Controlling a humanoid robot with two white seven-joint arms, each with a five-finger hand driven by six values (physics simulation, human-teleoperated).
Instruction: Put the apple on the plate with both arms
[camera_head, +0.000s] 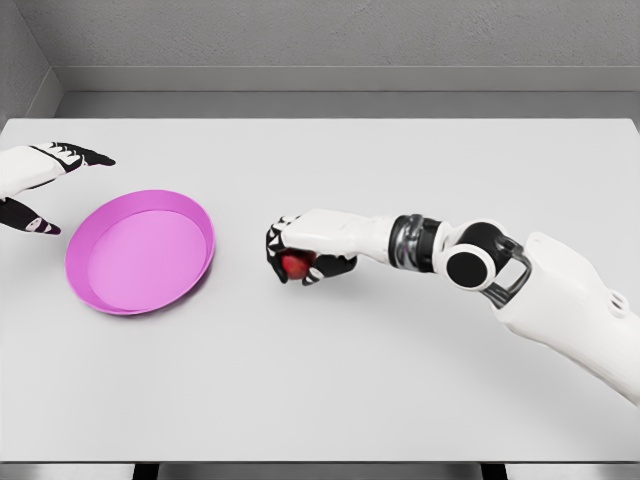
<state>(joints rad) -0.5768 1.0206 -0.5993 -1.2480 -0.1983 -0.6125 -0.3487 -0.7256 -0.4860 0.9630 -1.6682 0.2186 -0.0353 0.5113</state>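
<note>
Gripping the apple (294, 264) in the clenched right hand (300, 250) beside the pink plate (100, 290), placing outstanding, left hand (45, 190) spread open.

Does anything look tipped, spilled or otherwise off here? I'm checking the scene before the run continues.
Nothing stands out. The round pink plate lies flat and empty on the white table. The right hand is curled around the small red apple, and the left hand is open beside the plate.
</note>
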